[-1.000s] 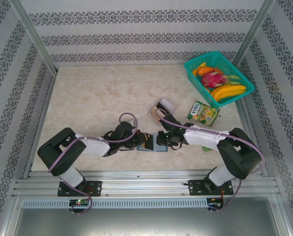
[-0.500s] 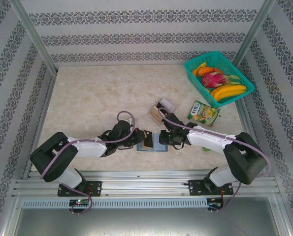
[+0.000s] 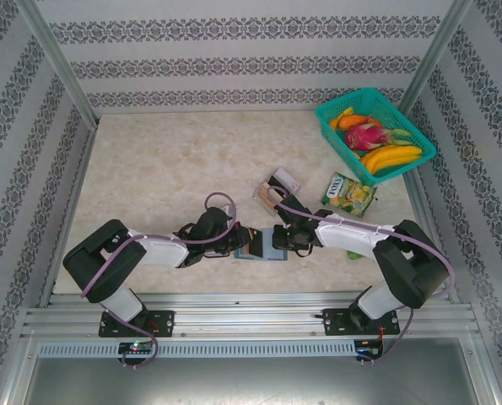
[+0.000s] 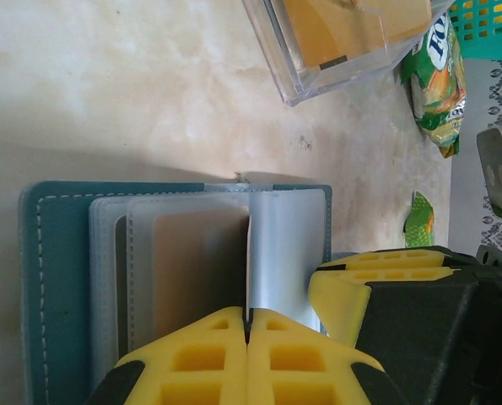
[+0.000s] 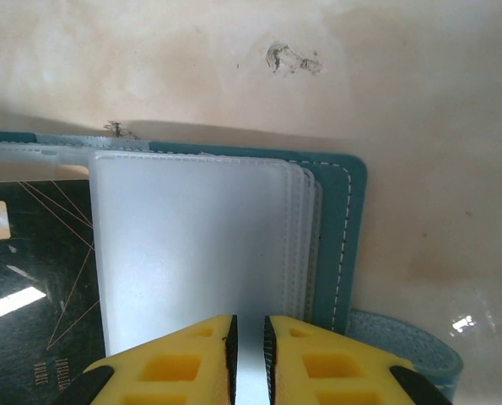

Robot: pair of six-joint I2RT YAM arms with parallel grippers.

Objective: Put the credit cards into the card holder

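Between the pads of the left hand [image 4: 247, 337] stands a black card [image 4: 248, 253], edge-on, at the open card holder [image 4: 44, 278] — the pads are pressed together on it. Just left of them a tan card [image 4: 196, 270] sits already in a sleeve. The right hand [image 5: 249, 342] is part open around a frosted leaf [image 5: 191, 245], with the black card [image 5: 31, 261] beside it. Both hands have stayed at the holder this last second and only the elbows shifted — so, I think, the left hand is putting the black card into a pocket. Far beyond the left hand, the tray [image 4: 272, 51] holds a gold card [image 4: 335, 25].
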